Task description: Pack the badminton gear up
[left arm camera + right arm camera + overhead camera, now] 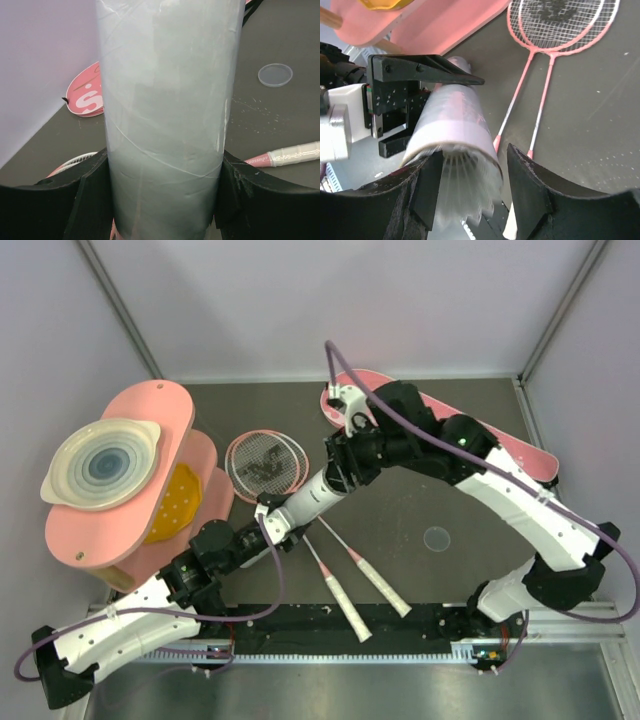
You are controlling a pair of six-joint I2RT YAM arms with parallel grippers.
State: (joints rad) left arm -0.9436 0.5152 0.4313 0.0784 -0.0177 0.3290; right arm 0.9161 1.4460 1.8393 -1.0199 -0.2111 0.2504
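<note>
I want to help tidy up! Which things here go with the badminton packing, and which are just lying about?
For the job: white tube, shuttlecock in its open end, two pink rackets, pink racket-shaped bag.

Just lying about: pink boards, white ringed dish, yellow holed piece. Clear disc: cannot tell.

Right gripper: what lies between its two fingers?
A shuttlecock's feathered end, sticking out of the white tube's mouth, sits between the fingers of the open right gripper. The right wrist view shows it.

Pale lilac walls [350, 300], dk grey tabletop [400, 570]
</note>
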